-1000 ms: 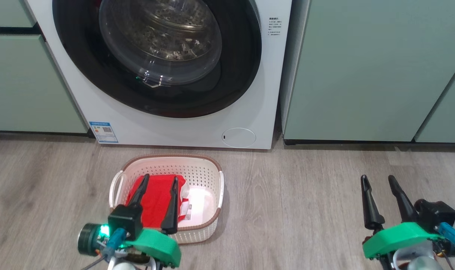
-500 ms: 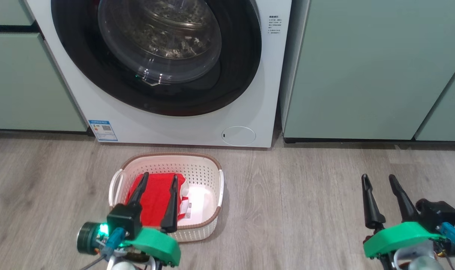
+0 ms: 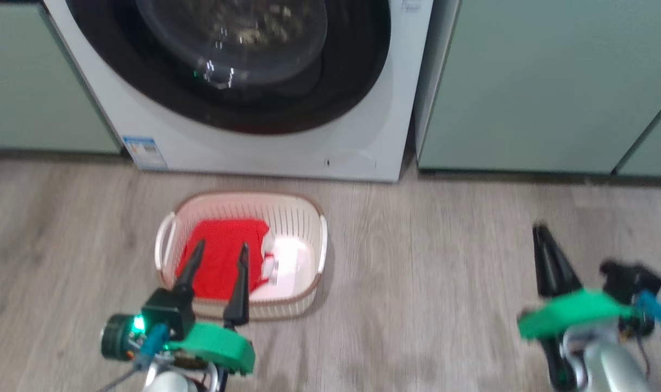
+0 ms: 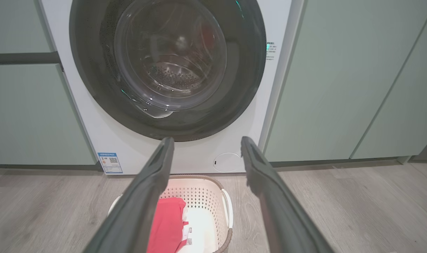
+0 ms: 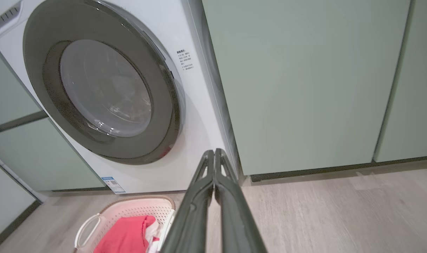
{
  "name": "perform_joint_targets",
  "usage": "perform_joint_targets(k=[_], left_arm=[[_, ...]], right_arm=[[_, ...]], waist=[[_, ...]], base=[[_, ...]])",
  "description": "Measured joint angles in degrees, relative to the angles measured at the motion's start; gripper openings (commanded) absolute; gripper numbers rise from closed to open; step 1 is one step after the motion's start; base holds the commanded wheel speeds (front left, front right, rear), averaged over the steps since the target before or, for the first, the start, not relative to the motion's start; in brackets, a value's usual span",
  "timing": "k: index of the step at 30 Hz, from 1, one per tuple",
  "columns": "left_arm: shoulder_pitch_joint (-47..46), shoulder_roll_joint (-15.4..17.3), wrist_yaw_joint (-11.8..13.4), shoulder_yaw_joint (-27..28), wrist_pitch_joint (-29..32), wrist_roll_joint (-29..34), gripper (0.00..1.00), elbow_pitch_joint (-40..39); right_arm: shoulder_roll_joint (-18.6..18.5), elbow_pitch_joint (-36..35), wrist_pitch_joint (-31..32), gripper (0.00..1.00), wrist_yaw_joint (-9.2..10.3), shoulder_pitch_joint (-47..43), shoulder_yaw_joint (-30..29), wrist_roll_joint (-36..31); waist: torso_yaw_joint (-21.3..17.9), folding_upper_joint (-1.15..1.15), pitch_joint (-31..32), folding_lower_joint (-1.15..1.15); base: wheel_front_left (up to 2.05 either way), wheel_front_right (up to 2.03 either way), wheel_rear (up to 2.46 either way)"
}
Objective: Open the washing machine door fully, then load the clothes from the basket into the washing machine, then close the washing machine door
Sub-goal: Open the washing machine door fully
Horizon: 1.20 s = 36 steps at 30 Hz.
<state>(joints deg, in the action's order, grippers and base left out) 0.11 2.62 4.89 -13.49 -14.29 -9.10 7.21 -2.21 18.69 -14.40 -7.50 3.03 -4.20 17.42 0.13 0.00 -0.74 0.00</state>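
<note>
The washing machine [image 3: 254, 152] stands at the top of the head view, its black-rimmed washing machine door [image 3: 232, 60] flat against the front. On the floor before it sits the cream basket [image 3: 303, 212] with the red clothes [image 3: 216, 277] in its left half. My left gripper [image 3: 222, 247] hovers open over the near side of the basket, both fingers above the red cloth, touching nothing. Far to the right, my right gripper [image 3: 540, 228] is shut on nothing above bare floor. The left wrist view shows the door [image 4: 167, 66] and the clothes [image 4: 167, 225] between open fingers [image 4: 157, 175]. The right wrist view has both fingers [image 5: 199, 196] pressed together.
Pale green cabinets flank the washer, a wide one on the right [image 3: 526, 81] and another on the left [image 3: 31, 81]. Grey wood-look floor [image 3: 417, 272] stretches between the basket and my right gripper.
My right gripper has gone from open to shut. The head camera has moved, so the whole picture has shifted and blurred. The left gripper stays open over the basket.
</note>
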Motion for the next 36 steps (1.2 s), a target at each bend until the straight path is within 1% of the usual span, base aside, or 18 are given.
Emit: perform_joint_targets(k=[3,6,8,10,16,23,26,31,33,36], left_arm=[[-1.6,0.0,-0.3,0.7,0.0,0.0,1.0,-0.9],[-5.1,-0.1,-1.4,1.2,0.0,0.0,1.0,-1.9],[-7.7,-0.1,-2.1,2.3,-0.2,0.0,1.0,-2.8],[-10.0,-0.1,-3.0,3.2,-0.2,0.0,1.0,-3.1],[-13.9,-0.2,-4.8,4.3,-0.2,0.5,1.0,-4.2],[-17.6,-0.3,-5.8,4.3,-0.2,0.6,1.0,-4.6],[-18.0,-0.4,-5.7,4.3,-0.2,0.6,1.0,-4.6],[-18.4,-0.4,-5.7,4.2,-0.2,0.6,1.0,-4.7],[-19.2,-0.4,-5.7,4.1,-0.2,0.6,1.0,-4.9],[-20.2,-0.5,-5.7,3.9,-0.2,0.1,1.0,-5.0]], right_arm=[[0.0,1.4,0.0,0.0,0.01,6.1,0.4,2.6],[0.0,3.0,0.2,0.0,0.01,13.8,0.3,5.1],[-0.1,4.0,1.4,0.0,0.01,19.5,0.3,7.0],[-0.3,4.9,3.7,0.0,0.01,25.1,0.4,10.5],[-1.2,9.9,10.1,0.0,0.01,41.0,-0.9,17.4],[-3.2,17.1,18.4,0.0,0.01,59.2,-1.4,25.5],[-3.9,20.4,22.2,0.0,0.01,65.0,-1.5,28.3],[-4.6,25.6,30.1,0.0,0.01,72.0,-0.8,32.7],[-5.3,27.4,31.5,0.0,0.01,74.1,-0.8,33.4],[-6.4,30.4,31.6,0.0,0.01,77.5,-1.0,33.4]], waist=[[0.2,0.0,-3.1,0.0],[0.6,0.0,-6.9,0.01],[1.0,0.0,-9.6,0.01],[1.5,0.0,-12.4,0.02],[2.9,0.0,-20.2,0.02],[4.9,0.0,-26.9,0.02],[5.9,0.0,-28.8,0.01],[6.8,0.0,-31.2,0.01],[7.2,0.0,-32.1,0.0],[7.8,0.0,-33.1,0.01]], base=[[0.0,0.0,0.0],[0.0,0.0,0.0],[0.0,0.0,0.0],[0.0,0.0,0.0],[0.0,0.0,0.0],[0.0,0.0,0.0],[0.0,0.0,0.0],[0.0,0.0,0.0],[0.0,0.0,0.0],[0.0,0.0,0.0]])
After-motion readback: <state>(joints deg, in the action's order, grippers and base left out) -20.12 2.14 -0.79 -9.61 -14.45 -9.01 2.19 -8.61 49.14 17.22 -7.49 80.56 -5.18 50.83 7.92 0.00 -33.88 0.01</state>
